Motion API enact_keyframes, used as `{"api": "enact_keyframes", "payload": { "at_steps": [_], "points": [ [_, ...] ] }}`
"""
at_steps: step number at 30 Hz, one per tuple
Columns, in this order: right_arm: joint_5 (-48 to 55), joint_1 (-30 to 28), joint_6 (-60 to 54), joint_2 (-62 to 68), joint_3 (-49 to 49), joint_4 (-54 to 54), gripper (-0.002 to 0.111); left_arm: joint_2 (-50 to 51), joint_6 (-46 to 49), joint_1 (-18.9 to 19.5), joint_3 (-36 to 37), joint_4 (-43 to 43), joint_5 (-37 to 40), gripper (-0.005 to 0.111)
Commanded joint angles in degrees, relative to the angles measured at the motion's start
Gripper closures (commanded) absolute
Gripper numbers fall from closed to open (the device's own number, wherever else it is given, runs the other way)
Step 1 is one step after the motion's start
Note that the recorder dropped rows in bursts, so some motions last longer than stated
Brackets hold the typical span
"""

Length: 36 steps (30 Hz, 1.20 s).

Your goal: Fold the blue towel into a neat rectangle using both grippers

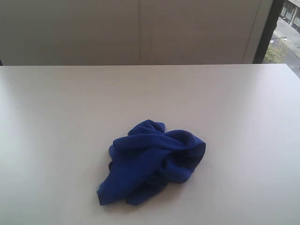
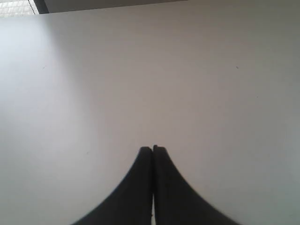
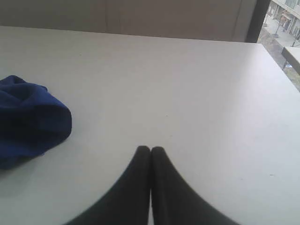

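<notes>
- We find the blue towel [image 1: 152, 161] lying in a crumpled heap on the white table [image 1: 56, 117], low and near the middle in the exterior view, with no corner or edge laid out flat.
- The left gripper [image 2: 152, 149] has its jaws pressed together and holds nothing. Its wrist view shows bare table only, with no towel in sight.
- The right gripper [image 3: 150, 149] is likewise closed and empty. Its wrist view catches part of the towel [image 3: 30, 119] off to one side of the fingertips, clearly apart from them.
- Neither arm appears in the exterior view.
- We judge the right arm the better placed for a first reach.
- The heap shows no dependable long axis, only a loose slant. We cannot find the label.
- Both sets of fingers would need to part before any grasp.
</notes>
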Motion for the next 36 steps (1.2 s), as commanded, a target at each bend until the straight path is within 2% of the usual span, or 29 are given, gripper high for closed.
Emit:
{"api": "enact_keyframes", "payload": {
  "at_steps": [1, 22, 31, 36],
  "points": [
    [-0.35, 0.11, 0.17, -0.31, 0.23, -0.46, 0.108, -0.28, -0.37, 0.06, 0.25, 0.06, -0.1, 0.107],
    [-0.35, 0.11, 0.17, -0.31, 0.23, -0.46, 0.108, -0.28, -0.37, 0.06, 0.25, 0.06, -0.37, 0.107],
    [-0.35, 0.11, 0.17, -0.31, 0.23, -0.46, 0.108, -0.28, -0.37, 0.06, 0.25, 0.06, -12.42, 0.107],
    [-0.35, 0.11, 0.17, -0.31, 0.23, -0.46, 0.108, -0.28, -0.37, 0.06, 0.25, 0.06, -14.12, 0.107]
  ]
}}
